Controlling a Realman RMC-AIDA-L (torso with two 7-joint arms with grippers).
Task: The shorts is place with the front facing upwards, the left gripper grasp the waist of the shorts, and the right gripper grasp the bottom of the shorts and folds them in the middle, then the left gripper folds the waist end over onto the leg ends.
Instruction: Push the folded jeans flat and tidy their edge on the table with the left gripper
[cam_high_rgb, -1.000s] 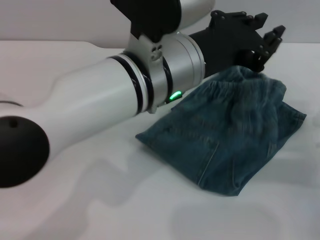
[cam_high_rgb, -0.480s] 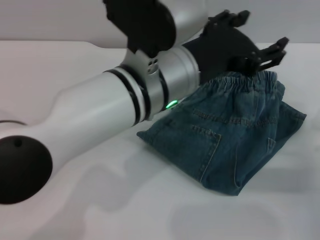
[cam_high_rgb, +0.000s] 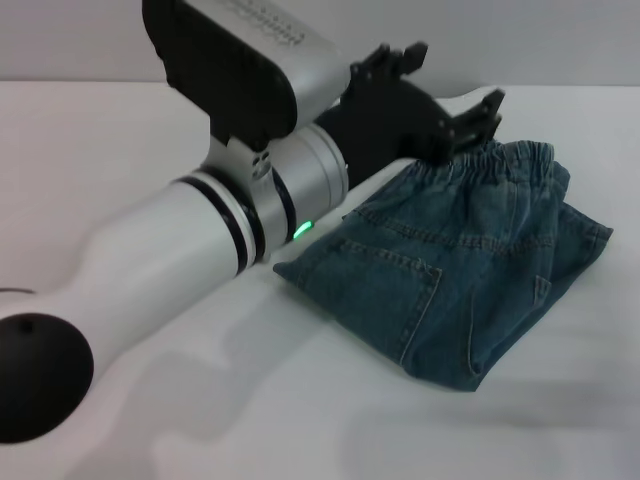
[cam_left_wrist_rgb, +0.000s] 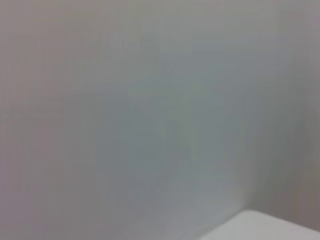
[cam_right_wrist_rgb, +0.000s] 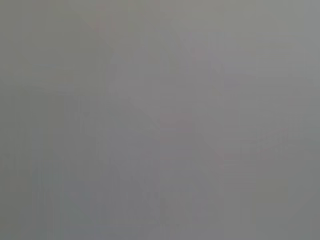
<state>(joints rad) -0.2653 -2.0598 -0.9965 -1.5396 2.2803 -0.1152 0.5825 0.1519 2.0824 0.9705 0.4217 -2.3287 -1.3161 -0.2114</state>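
Note:
The blue denim shorts (cam_high_rgb: 450, 280) lie folded into a compact bundle on the white table (cam_high_rgb: 120, 140), right of centre in the head view. The gathered elastic waist (cam_high_rgb: 510, 160) lies on top at the bundle's far edge, with a stitched pocket facing up. A lower denim layer sticks out at the right side; I cannot make out the leg ends. My left gripper (cam_high_rgb: 450, 90), black, hovers open just behind and left of the waist, holding nothing. The right gripper is out of view.
My left arm (cam_high_rgb: 200, 250), with its green light, crosses the left half of the head view and hides the table behind it. Both wrist views show only a plain grey wall; a white table corner (cam_left_wrist_rgb: 280, 227) shows in the left one.
The left gripper has let go of the waist and drawn back to the left and away from it. The waist end has settled flat on the bundle.

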